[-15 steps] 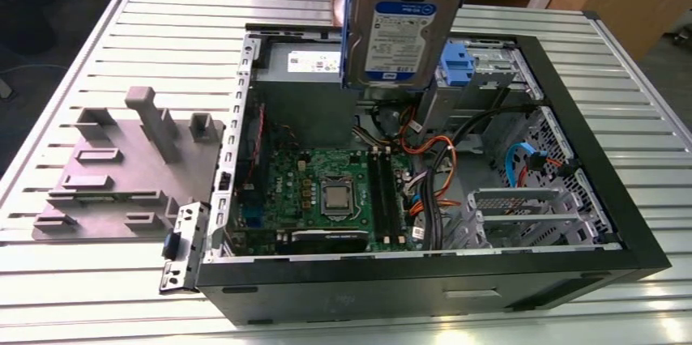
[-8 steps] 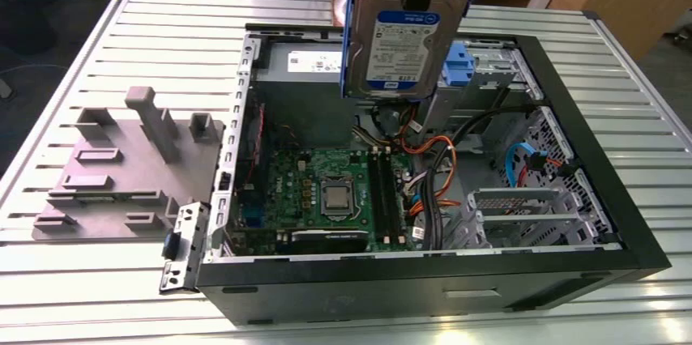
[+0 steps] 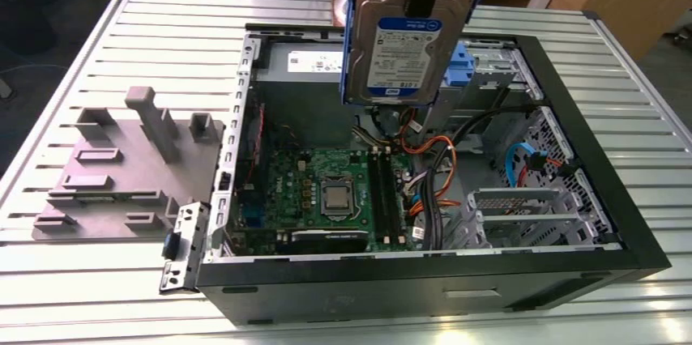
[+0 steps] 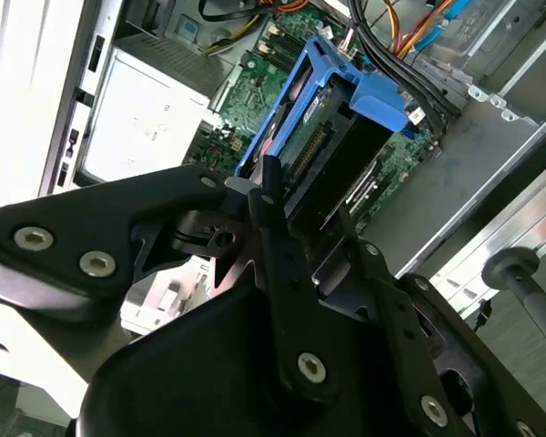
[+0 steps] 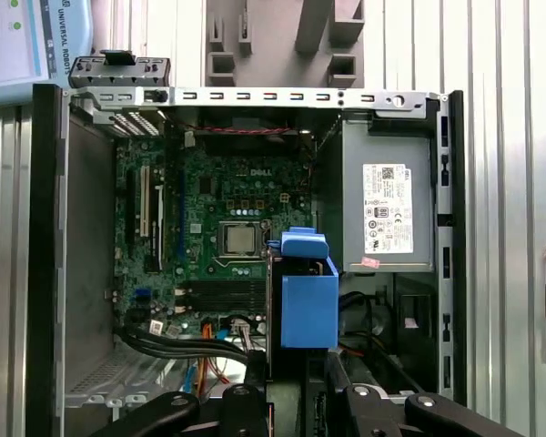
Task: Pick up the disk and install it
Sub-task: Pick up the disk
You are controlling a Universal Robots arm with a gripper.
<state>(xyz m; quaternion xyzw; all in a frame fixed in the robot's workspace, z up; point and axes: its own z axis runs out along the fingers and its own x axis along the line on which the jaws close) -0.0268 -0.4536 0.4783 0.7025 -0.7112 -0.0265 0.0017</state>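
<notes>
- Room is left around the disk, a flat rectangular silver-grey metal hard drive with a blue-and-white label and blue plastic side rails, which is held upright in the air over the open black metal computer case.
- The black gripper is pressed on the upper end of the disk. In the second wrist view its fingers are seen on both flat faces, so the disk is pinched between them.
- In the exterior view the lower edge of the disk hangs above the inside of the case, apart from the parts below it.
- To the exterior view's left of the disk the large grey power-supply box with a white sticker is placed against the far wall of the case. To the exterior view's right stands the grey metal drive cage with a blue plastic tab, near the side edge of the disk.
- In the first wrist view the disk is seen edge-on, with the green motherboard on one side and the power-supply box on the other.
- Under the disk a bundle of orange, black and blue cables is spread beside the motherboard.
- The case rests on a slatted aluminium table. A grey plastic block with upright posts lies just beside the case wall, on the exterior view's left.
</notes>
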